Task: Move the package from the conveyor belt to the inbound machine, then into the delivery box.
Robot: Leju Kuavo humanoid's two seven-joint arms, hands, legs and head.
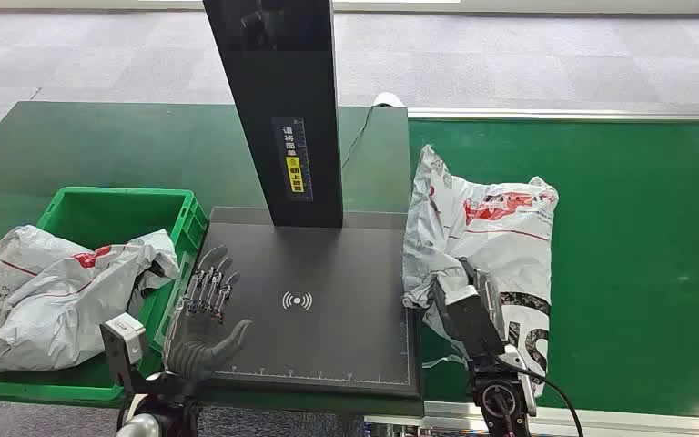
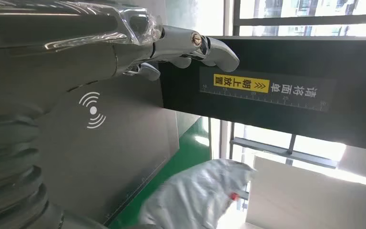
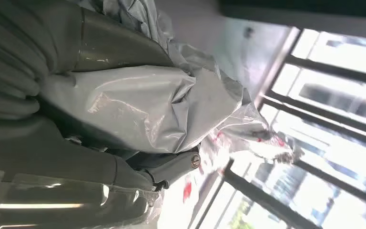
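The package (image 1: pixel 491 228) is a crumpled white plastic mailer with red and black print. It is held up above the green conveyor belt (image 1: pixel 637 255), just right of the inbound machine's black plate (image 1: pixel 328 300). My right hand (image 1: pixel 469 305) grips the package's near edge; in the right wrist view the plastic (image 3: pixel 143 109) is bunched between the thumb and the fingers (image 3: pixel 171 164). My left hand (image 1: pixel 207 314) hovers open, fingers spread, over the plate's left edge. The green delivery box (image 1: pixel 100 209) stands left of the machine.
A tall black column (image 1: pixel 282 109) with a yellow label rises from the back of the plate. Another white mailer (image 1: pixel 55 291) lies in the delivery box. The conveyor's metal rail (image 1: pixel 582 116) runs along its far side. Grey carpet lies beyond.
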